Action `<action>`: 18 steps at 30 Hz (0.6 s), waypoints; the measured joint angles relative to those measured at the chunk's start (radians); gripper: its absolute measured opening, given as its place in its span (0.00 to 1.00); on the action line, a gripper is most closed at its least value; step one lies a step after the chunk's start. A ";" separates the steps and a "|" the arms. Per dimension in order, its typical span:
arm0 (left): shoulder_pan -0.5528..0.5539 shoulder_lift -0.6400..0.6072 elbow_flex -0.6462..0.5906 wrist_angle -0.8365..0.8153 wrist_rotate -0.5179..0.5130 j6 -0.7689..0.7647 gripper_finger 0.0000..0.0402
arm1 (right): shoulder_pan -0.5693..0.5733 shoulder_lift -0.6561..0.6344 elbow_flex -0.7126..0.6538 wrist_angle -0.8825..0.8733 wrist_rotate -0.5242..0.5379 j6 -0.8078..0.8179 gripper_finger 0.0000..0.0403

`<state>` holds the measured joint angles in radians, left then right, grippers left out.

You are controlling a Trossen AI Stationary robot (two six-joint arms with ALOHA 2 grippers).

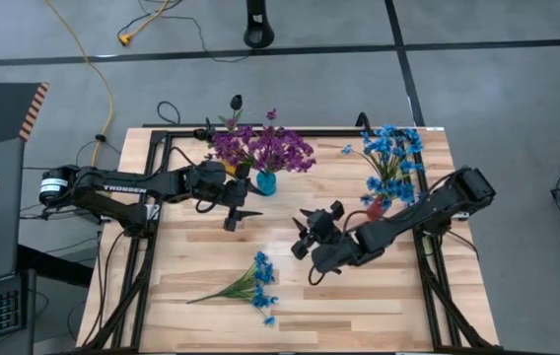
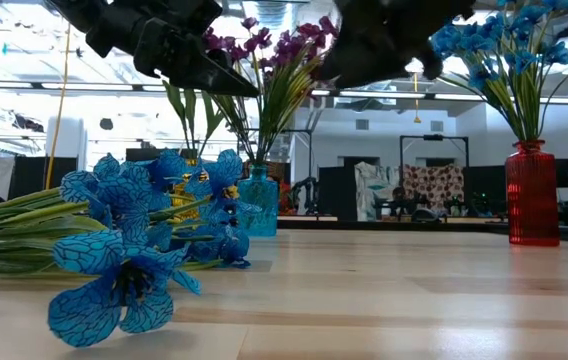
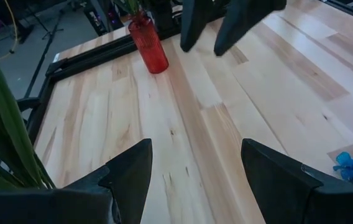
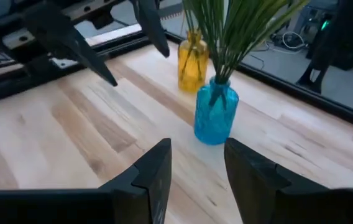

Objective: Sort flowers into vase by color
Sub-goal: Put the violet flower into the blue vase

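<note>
1. High view: we take the blue vase (image 1: 266,182) as our landmark; it holds the purple flowers (image 1: 265,148), so that colour looks sorted.
2. The red vase (image 1: 376,207), well right of it, carries blue flowers (image 1: 390,150).
3. One blue sprig (image 1: 250,286) lies on the tabletop (image 1: 359,296) well in front of it, likely next.
4. The left gripper (image 1: 237,205) hovers just beside it, fingers apart and empty.
5. The right gripper (image 1: 305,235) hangs between it and the sprig, fingers apart, holding nothing.

I see a pale, smooth wood table (image 1: 359,296), three glossy glass vases (image 4: 215,115), and matt cloth-like blue flowers (image 2: 124,270).
</note>
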<state>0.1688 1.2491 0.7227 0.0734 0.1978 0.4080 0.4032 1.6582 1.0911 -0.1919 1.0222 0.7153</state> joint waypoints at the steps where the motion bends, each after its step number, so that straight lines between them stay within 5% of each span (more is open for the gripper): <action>1: 0.000 0.000 0.000 -0.003 0.000 0.000 0.59 | -0.005 0.015 0.000 0.004 0.000 0.002 0.42; 11: 0.000 0.000 0.000 -0.017 0.001 -0.001 0.59 | -0.102 0.164 0.000 0.151 -0.010 0.019 0.39; 18: -0.002 0.000 0.000 -0.016 0.005 -0.009 0.59 | -0.182 0.183 0.000 0.182 -0.142 0.021 0.39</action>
<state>0.1666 1.2491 0.7227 0.0571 0.2031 0.3985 0.2210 1.8412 1.0908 -0.0101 0.8804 0.7364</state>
